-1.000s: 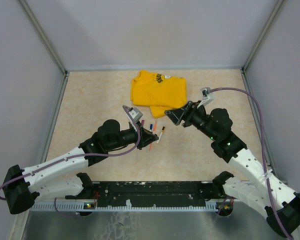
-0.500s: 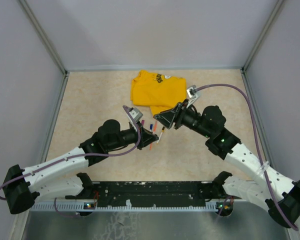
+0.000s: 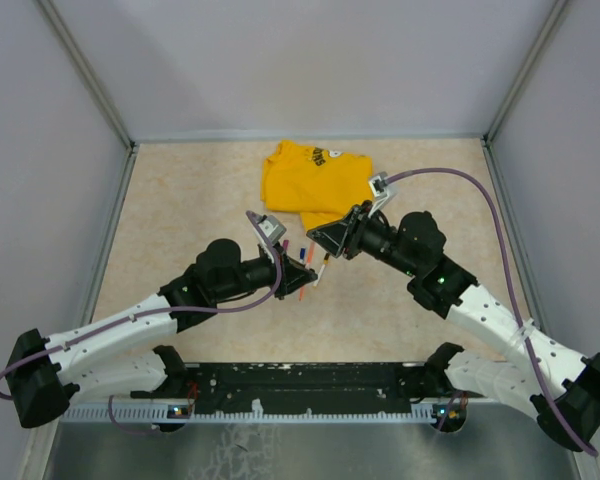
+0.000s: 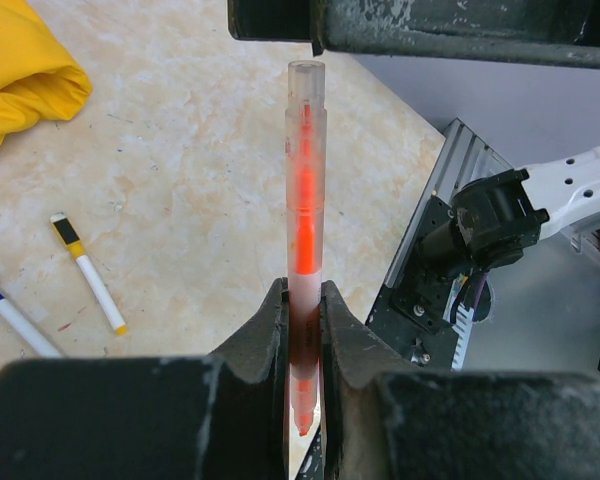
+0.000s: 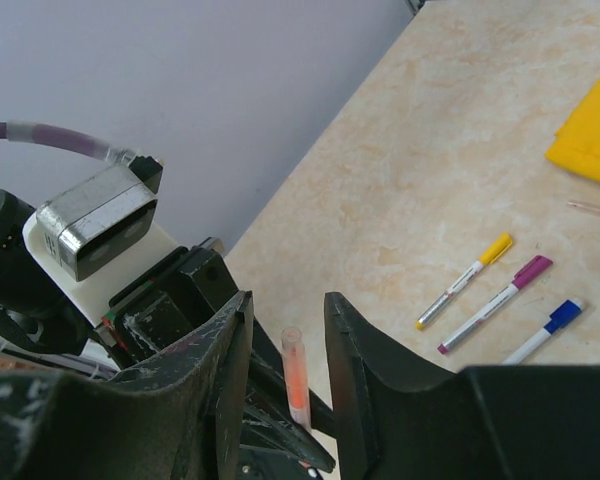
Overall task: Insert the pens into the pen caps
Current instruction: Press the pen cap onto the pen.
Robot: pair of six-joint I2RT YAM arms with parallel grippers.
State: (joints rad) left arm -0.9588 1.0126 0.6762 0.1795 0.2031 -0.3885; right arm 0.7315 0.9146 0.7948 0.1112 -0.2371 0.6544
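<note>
Orange pen (image 4: 305, 200), clear barrel with a bright orange core, is clamped tight in the left gripper (image 4: 303, 300), held off the tabletop (image 4: 180, 150). Right gripper (image 5: 286, 308) faces it, fingers parted either side of the pen's free end, not touching.

I have both arms reaching inward, my left gripper (image 4: 302, 303) pinched narrow, my right gripper (image 5: 286, 312) facing it, jaws apart.

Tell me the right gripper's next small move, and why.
Probably close the right gripper on the orange pen: its jaws are apart and straddle the pen's free end, while the left gripper pinches the other end.
</note>
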